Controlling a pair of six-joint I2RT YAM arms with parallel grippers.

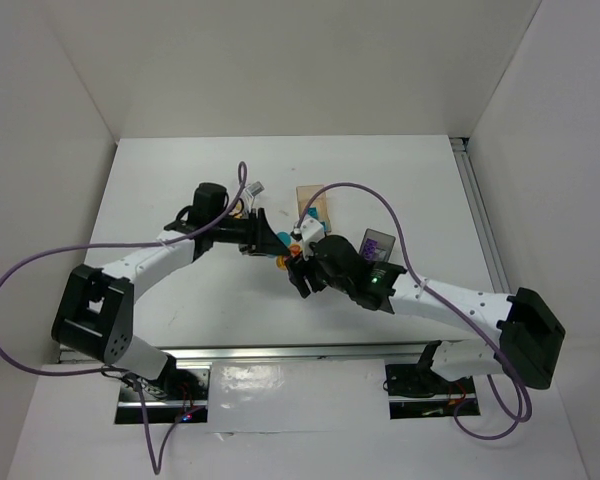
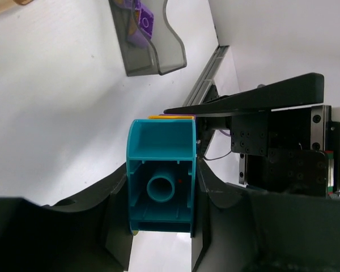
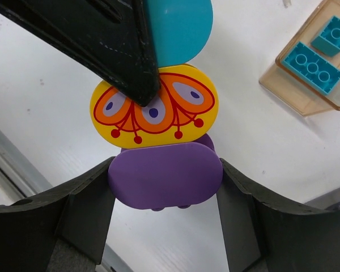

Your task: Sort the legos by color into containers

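Teal lego in left tool, right tool opposite, gripping purple lego

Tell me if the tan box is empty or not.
Not empty. The right wrist view shows two teal bricks lying inside the tan box.

Bright, even light; soft shadows

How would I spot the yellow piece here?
Look mid-table, where the left gripper and right gripper meet. Between them is a stack of three pieces: the yellow piece is sandwiched between the teal piece and the purple piece. Only it bears a red-and-orange painted pattern.
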